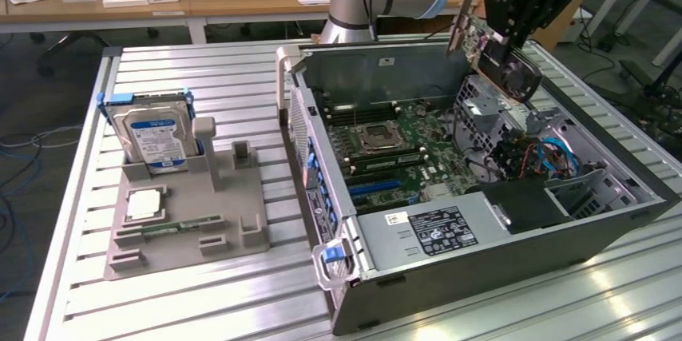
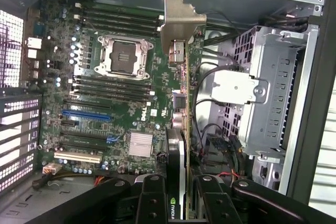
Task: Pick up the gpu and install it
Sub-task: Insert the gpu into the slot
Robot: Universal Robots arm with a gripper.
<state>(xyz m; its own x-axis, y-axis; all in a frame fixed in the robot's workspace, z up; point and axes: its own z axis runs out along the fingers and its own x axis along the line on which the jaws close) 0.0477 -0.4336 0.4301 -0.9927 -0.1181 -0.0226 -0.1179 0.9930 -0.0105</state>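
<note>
The slatted desk (image 1: 213, 293) is carrying an open computer case (image 1: 512, 265), which is lying on its side toward the exterior view's right with its motherboard (image 2: 105, 103) facing up. The gpu (image 1: 499, 53) is hanging in the air over the far end of the case, near the desk's far edge, and is touching nothing below it. The gripper (image 2: 181, 203) is holding it, partway closed and pinching it across both flat faces. The card is probably light and stiff but fragile. The shrouded body is looking like the safe place to hold, while the bare board edge and the thin metal bracket (image 2: 181, 22) are likely to bend or slip under pressure. The wrist view is showing the card edge-on, so its faces are barely showing and its connector edge is hiding. The exact contact of the grip is being cut off, and I cannot tell whether the card is lining up with the blue expansion slot (image 2: 86, 115).
</note>
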